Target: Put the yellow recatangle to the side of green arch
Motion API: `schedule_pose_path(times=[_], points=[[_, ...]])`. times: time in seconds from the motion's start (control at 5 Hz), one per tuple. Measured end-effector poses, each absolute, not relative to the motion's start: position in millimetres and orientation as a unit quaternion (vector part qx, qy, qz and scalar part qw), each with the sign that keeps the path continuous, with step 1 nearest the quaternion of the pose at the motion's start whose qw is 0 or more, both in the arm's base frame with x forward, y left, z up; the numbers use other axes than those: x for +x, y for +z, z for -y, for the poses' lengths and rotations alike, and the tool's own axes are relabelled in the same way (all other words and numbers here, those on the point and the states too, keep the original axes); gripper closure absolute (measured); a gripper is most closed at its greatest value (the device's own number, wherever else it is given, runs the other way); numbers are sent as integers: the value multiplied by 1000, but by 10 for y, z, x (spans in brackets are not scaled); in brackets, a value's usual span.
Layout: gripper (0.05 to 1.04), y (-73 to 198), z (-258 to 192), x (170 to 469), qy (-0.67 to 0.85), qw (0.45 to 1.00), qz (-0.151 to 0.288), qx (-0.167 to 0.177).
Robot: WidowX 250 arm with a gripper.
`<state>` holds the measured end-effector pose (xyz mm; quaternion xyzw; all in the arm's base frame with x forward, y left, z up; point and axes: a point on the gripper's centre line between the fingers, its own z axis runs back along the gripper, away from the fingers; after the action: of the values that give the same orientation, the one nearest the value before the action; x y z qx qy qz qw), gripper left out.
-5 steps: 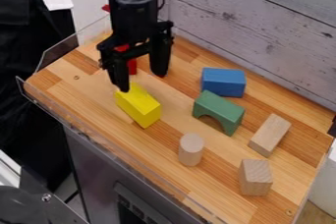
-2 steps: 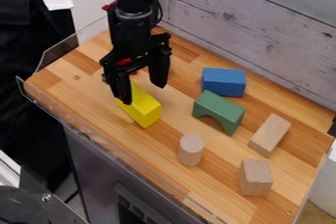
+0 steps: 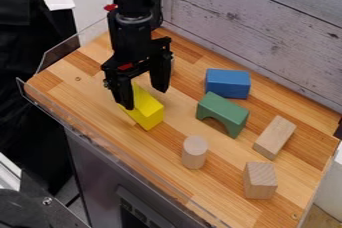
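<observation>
arm cut off at the top edge. black two-finger gripper (image 3: 143,98): fingers spread apart, one over the rear of the yellow rectangular block (image 3: 147,112), hiding part of it; contact cannot be told. a pale sliver (image 3: 172,65) behind the gripper is mostly hidden, identity unclear; the red patch (image 3: 125,66) amid the gripper, likewise.

surface: striped wooden tabletop (image 3: 224,177) with a clear plastic rim (image 3: 47,107), backed by a whitewashed plank wall (image 3: 267,27); grey cabinet front (image 3: 100,167) below.

yellow block lies on the tabletop, view-left of the green arch block (image 3: 224,112), well apart. blue rectangular block (image 3: 227,83) close behind the arch. upright pale wooden cylinder (image 3: 194,152) nearer the camera, horizontally between yellow and green. pale wooden slab (image 3: 274,137) view-right of the arch; pale wooden cube (image 3: 260,180) nearer the camera.
</observation>
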<state>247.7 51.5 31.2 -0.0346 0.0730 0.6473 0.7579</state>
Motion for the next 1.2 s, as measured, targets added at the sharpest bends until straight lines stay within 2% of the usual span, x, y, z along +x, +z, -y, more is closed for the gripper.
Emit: schedule_pose_path(times=[0.2,0.4,0.6,0.8,1.2], points=[[85,292,-524,2472,650,755,-76,-34],[132,243,-503,2483,655,750,-82,-39],[293,238,-504,2487,655,750,-81,-39],[570,259,-481,2512,663,744,-79,-26],[585,327,-351,2661,663,745,-64,-36]])
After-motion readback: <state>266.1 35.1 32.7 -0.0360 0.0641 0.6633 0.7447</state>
